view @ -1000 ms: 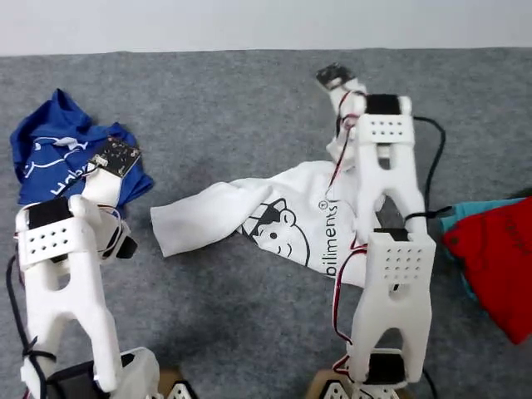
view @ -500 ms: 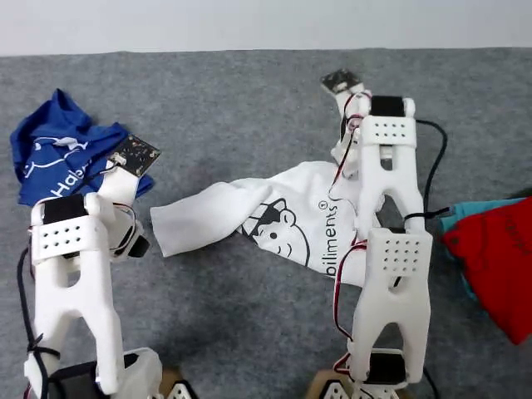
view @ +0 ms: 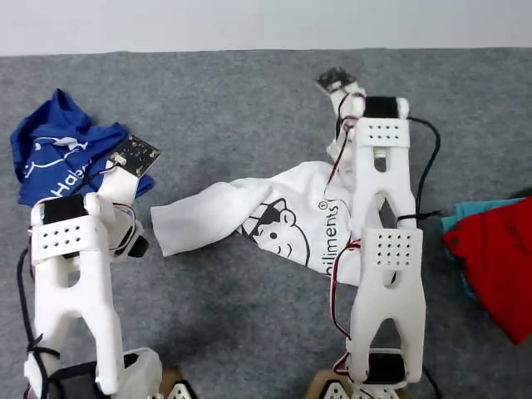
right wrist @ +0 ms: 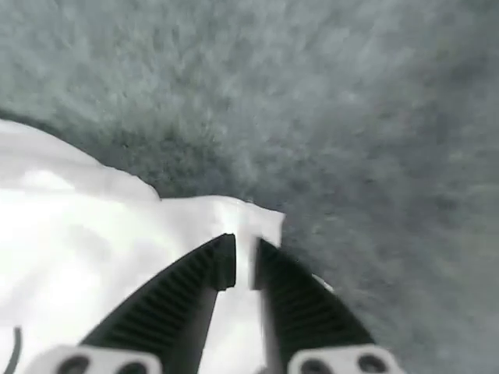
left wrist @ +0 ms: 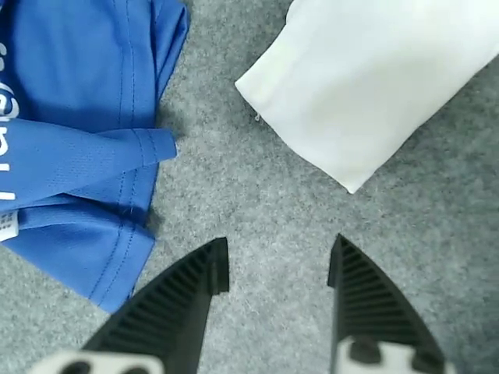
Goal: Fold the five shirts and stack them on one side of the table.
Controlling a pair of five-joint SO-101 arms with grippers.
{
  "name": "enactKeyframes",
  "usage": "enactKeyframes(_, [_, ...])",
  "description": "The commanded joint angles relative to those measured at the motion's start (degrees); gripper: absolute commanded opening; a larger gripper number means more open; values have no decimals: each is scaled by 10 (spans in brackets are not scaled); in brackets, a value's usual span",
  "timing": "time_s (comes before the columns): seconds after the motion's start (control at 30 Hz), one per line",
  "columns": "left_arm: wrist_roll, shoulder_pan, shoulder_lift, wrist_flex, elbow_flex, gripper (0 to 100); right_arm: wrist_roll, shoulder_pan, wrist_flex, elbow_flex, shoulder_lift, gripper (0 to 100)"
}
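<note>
Two tools are at work over the grey counter (view: 233, 108). The left tool (left wrist: 277, 269) is released, its jaws standing wide apart above bare counter with nothing between them. It touches no cloth. Just to its left lies the blue shirt (left wrist: 70, 117), crumpled in loose folds, with a hem edge near the tool's left jaw. Ahead of it and to its right is the cuff end of the white shirt's sleeve (left wrist: 374, 86), flat on the counter and apart from the blue shirt.

The right tool (right wrist: 243, 265) is clenched on the far edge of the white shirt (right wrist: 93, 257). Its jaws are drawn in to a narrow slit with white cloth pinched in it, and a small corner of the fabric stands just past the tips. Beyond the tool there is bare counter.

From this tool the white shirt (view: 274, 216) spreads back toward the arms' bases and off to the tool's left, printed side up and rumpled, its sleeve (view: 195, 220) reaching toward the left arm. Well off to the right tool's right, at the counter's edge, the red shirt (view: 495, 258) lies bunched on top of a teal shirt (view: 474, 209), apart from the white one. The blue shirt (view: 66, 158) sits at the opposite side, beside the left arm.
</note>
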Motion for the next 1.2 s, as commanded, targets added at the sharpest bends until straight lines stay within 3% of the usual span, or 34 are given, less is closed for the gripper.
enactKeyframes(0.0, [4, 4, -14, -7, -2, 183, 31, -11, 58, -117, -53, 10])
enactKeyframes(0.17, [4, 6, -14, -6, -2, 162, 34, -12, 58, -110, -128, 10])
enactKeyframes(0.37, [4, 4, -14, -3, -2, 163, 57, -36, 57, 73, -204, 20])
enactKeyframes(0.67, [4, 3, -15, -3, 45, 164, -28, -47, 36, 161, -160, 325])
enactKeyframes(0.97, [4, 3, -18, -4, 59, 164, -28, -90, -22, 161, -57, 314])
enactKeyframes(1.03, [4, 3, -19, -4, 59, 164, -23, -95, -30, 160, -48, 263])
enactKeyframes(1.17, [4, 2, -19, -3, 59, 163, 31, -95, -27, 135, -51, 48])
